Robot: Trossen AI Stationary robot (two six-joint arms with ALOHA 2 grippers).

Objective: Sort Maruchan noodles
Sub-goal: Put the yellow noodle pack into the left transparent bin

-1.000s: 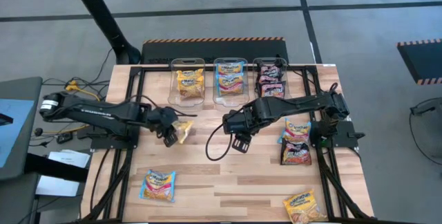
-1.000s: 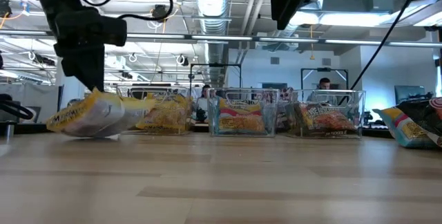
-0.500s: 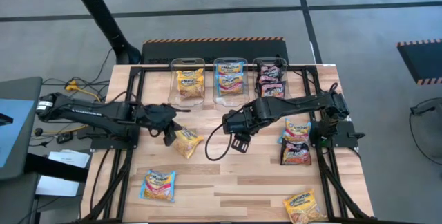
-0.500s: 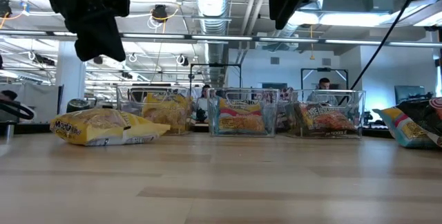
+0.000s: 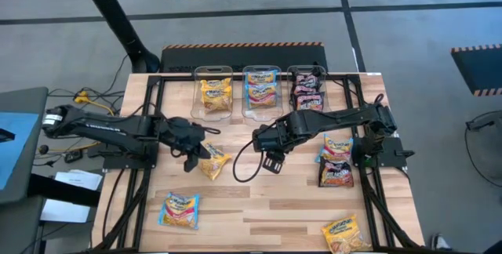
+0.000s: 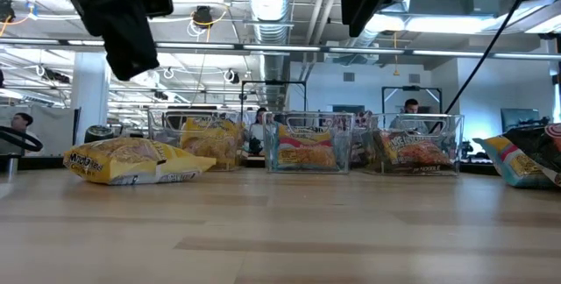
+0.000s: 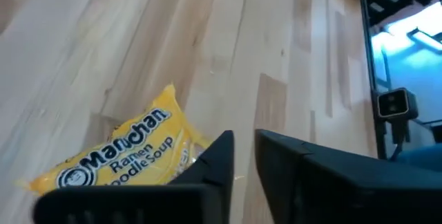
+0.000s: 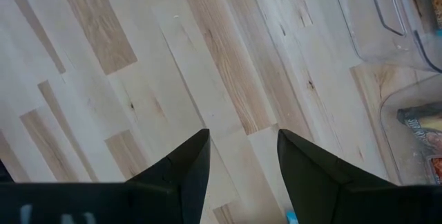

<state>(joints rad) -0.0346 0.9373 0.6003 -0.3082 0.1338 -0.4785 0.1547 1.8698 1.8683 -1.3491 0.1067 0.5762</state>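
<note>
Yellow plastic Maruchan ramen packet (image 5: 213, 162) lay flat on the wooden table (image 5: 259, 199), left of centre, short of the three clear plastic bins (image 5: 262, 91) at the far edge, likely awaiting a firmer grip. Left gripper (image 5: 196, 150) hovered just above it, fingers nearly together, empty. Right gripper (image 5: 271, 161) waited mid-table, fingers apart, holding nothing.

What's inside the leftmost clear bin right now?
The leftmost clear bin holds yellow-orange Maruchan packets, stacked loosely. Only two overlapping packets' faces show from above; how many lie under them is covered, so I can't give a count.
</note>
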